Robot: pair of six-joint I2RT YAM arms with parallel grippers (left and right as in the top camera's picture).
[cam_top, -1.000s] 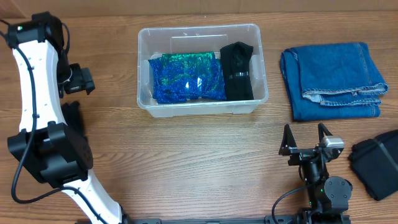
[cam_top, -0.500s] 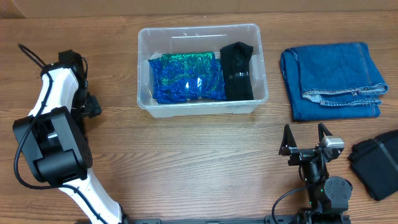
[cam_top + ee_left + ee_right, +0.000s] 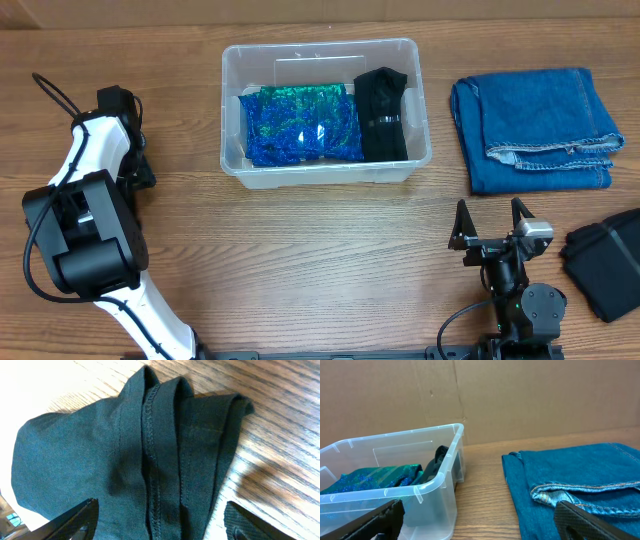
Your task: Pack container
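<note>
The clear plastic container (image 3: 320, 46) stands at the back middle of the table and also shows in the right wrist view (image 3: 427, 497). It holds a folded blue-green sparkly cloth (image 3: 300, 125) and a black garment (image 3: 382, 115). My left gripper (image 3: 160, 510) is open, with its fingers either side of a folded dark garment (image 3: 125, 455) that lies on the wood. In the overhead view the left arm (image 3: 105, 145) covers that garment. My right gripper (image 3: 491, 215) is open and empty, low near the front edge and facing the container.
Folded blue jeans (image 3: 535, 130) lie right of the container and show in the right wrist view (image 3: 580, 480). A folded black cloth (image 3: 610, 262) lies at the right edge. A cardboard wall (image 3: 520, 395) stands behind the table.
My left arm has swung down from a raised pose at the far left to low over the table. It shifted only slightly in the last half second. The right arm has not moved.
</note>
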